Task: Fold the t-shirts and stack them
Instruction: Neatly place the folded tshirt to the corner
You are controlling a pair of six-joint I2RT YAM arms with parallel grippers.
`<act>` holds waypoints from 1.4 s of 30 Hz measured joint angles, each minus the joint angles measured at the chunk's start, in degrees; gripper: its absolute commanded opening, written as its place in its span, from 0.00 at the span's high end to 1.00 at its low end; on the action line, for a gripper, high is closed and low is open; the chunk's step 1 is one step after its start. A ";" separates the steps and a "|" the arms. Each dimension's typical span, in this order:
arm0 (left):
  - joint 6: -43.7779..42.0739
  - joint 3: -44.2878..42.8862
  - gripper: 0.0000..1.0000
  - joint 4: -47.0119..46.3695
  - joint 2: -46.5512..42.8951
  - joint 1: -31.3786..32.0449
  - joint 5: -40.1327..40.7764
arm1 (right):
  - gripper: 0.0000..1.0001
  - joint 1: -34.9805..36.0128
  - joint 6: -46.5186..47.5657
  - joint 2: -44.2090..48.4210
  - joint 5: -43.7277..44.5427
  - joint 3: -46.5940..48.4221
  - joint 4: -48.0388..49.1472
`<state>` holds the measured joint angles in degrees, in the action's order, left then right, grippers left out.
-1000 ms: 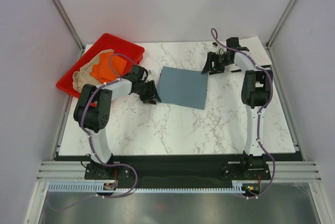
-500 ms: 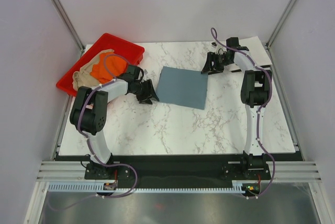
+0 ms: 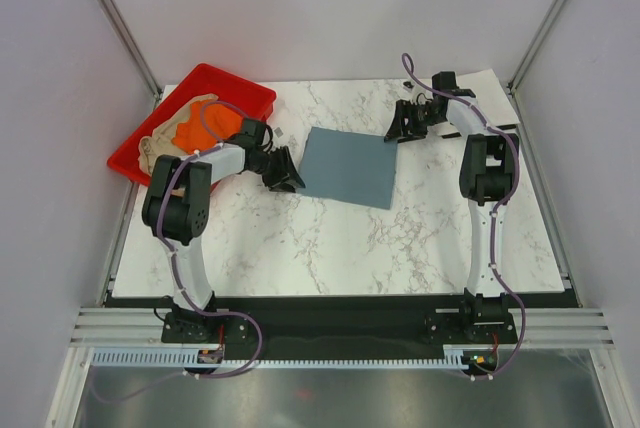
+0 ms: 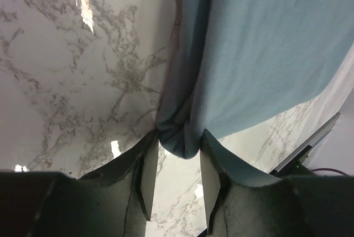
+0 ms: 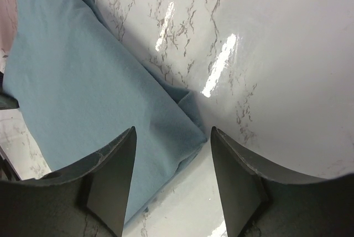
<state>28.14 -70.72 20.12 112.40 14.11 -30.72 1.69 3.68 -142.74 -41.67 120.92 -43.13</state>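
A slate blue-grey t-shirt [image 3: 348, 166] lies folded into a flat rectangle on the marble table [image 3: 330, 238]. My left gripper [image 3: 284, 172] is low at the shirt's left edge. In the left wrist view its jaws [image 4: 178, 137] stand apart, and the rounded folded corner of the shirt [image 4: 180, 134] sits between the fingertips, touching both. My right gripper [image 3: 404, 123] is at the shirt's far right corner. In the right wrist view it is open [image 5: 172, 132], its fingers either side of that corner [image 5: 188, 132] without touching it. An orange t-shirt [image 3: 205, 124] and a tan-beige one [image 3: 158, 144] lie crumpled in the tray.
The red plastic tray [image 3: 240, 88] stands at the back left, partly off the table's corner. A small pale scrap [image 3: 283, 132] lies just behind the left gripper. Side walls close in the table on the left and the right.
My left arm has swung a little, and its gripper has shifted slightly towards the back along the shirt's left edge. The right gripper and the blue-grey shirt have stayed put.
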 measured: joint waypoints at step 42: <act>1.95 2.47 0.98 -3.56 1.84 -1.29 -2.91 | 1.00 0.13 1.99 0.22 -2.80 -3.67 -2.25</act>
<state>30.09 -68.25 16.56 114.24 12.82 -33.63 1.83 5.67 -142.52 -44.47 117.25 -45.39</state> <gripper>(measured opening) 0.222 0.041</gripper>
